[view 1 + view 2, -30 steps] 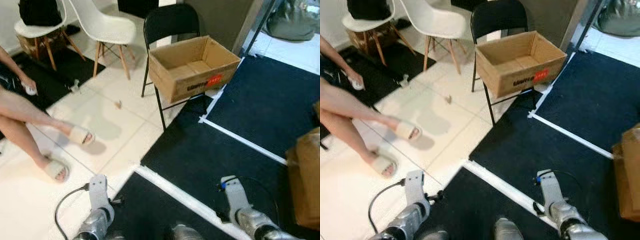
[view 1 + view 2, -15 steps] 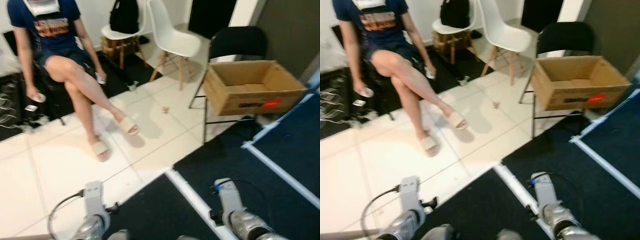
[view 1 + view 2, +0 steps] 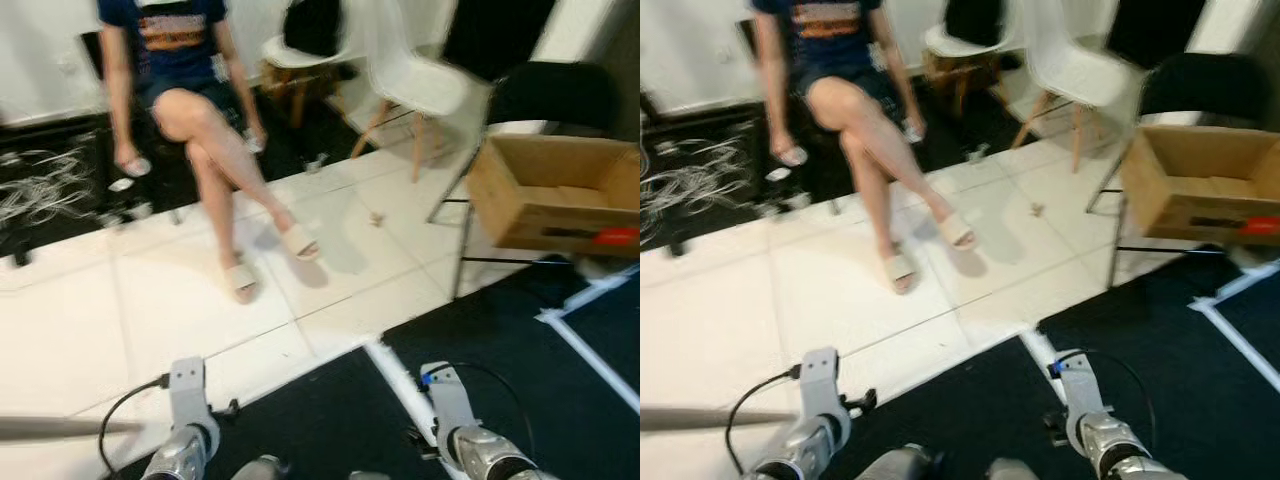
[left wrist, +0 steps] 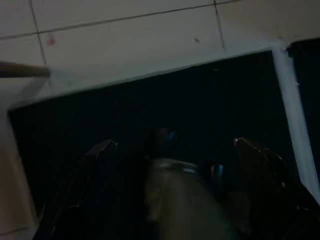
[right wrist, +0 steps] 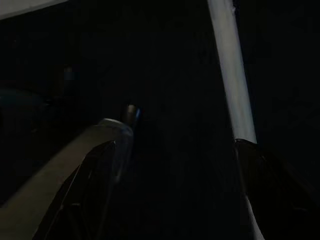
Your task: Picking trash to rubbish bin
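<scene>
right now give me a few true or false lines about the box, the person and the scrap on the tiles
1. The box rests on a black chair. True.
2. The box is closed. False: its top is open.
3. A person sits with legs crossed. True.
4. The small scrap lies on the dark mat. False: it lies on the white tiles.
5. The left gripper holds the scrap. False: it is open, holding nothing.

Both arms hang low, tools seemingly parted.
</scene>
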